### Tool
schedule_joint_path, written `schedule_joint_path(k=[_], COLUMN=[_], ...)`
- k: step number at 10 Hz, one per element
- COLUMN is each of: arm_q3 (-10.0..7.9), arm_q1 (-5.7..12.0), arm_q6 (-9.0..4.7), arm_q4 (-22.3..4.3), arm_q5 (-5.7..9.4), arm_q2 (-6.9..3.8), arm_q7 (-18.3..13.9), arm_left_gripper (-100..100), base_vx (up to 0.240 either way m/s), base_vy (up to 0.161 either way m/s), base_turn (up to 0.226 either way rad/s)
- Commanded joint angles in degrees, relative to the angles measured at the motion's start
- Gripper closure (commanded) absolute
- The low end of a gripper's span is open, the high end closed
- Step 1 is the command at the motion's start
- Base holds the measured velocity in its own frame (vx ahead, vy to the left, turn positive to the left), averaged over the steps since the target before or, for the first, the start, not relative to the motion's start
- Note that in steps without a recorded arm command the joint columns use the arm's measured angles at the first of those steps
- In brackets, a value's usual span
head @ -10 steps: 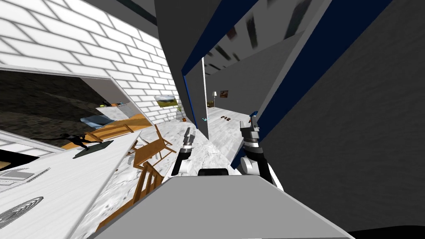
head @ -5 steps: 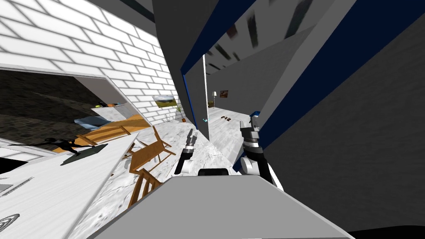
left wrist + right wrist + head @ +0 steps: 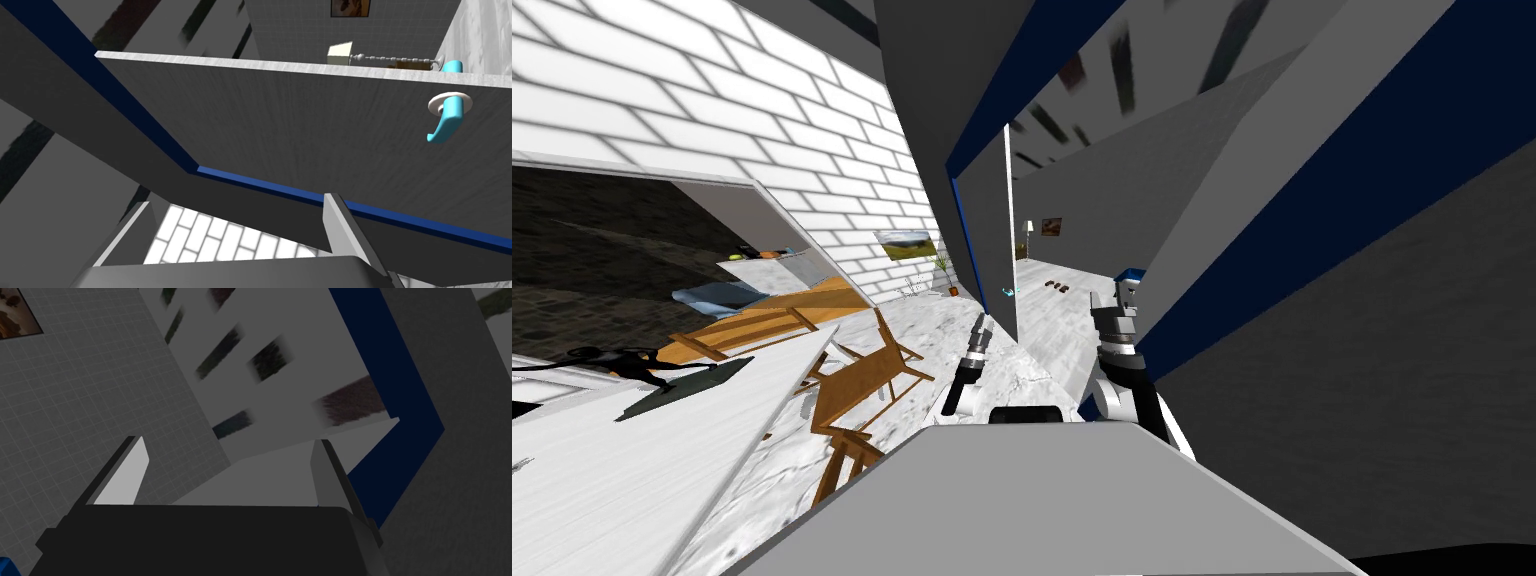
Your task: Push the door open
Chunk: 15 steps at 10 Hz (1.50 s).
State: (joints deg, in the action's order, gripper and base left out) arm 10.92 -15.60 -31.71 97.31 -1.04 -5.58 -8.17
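Note:
The grey door (image 3: 990, 235) stands partly open in a dark blue frame (image 3: 964, 230), its free edge towards me. A cyan lever handle (image 3: 1006, 291) sits low on it. My left gripper (image 3: 982, 326) is open just short of the door's face, below the handle. In the left wrist view the door panel (image 3: 300, 135) spans the picture beyond the left gripper (image 3: 235, 220), with the cyan handle (image 3: 446, 117) off to one side of the fingers (image 3: 345, 230). My right gripper (image 3: 1120, 298) is open beside the frame's right post (image 3: 1212, 290); the right gripper (image 3: 227, 463) holds nothing.
Upright wooden chairs (image 3: 862, 370) and a white table (image 3: 662, 450) lie to my left by a white brick wall (image 3: 712, 100). Through the doorway, pale floor (image 3: 1072, 290) runs to a lamp (image 3: 1028, 232) and a picture (image 3: 1052, 227).
My left gripper has moved right and forward, closer to the door's face. My view has swung, sliding the table and chairs leftward. The right arm has kept its place.

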Motion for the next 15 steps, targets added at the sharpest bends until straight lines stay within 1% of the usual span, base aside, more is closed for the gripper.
schedule_joint_path(k=[1, 9, 13, 15], arm_q3=[0.49, 3.35, 4.79, 4.79], arm_q1=[0.8, 4.78, 6.77, 6.77], arm_q6=[-0.54, -2.98, -4.2, -4.2], arm_q4=[-1.9, -11.7, -16.6, -16.6], arm_q5=[-0.37, -2.51, -3.58, -3.58], arm_q2=[-0.23, -0.4, -0.36, -0.36], arm_q7=[-0.3, -1.4, -1.9, -1.9], arm_left_gripper=[-100, -100, -100, -100], base_vx=[0.079, 0.092, 0.057, 0.018], base_vy=[0.084, 0.082, 0.031, 0.0], base_turn=[-0.023, -0.023, 0.067, 0.0])
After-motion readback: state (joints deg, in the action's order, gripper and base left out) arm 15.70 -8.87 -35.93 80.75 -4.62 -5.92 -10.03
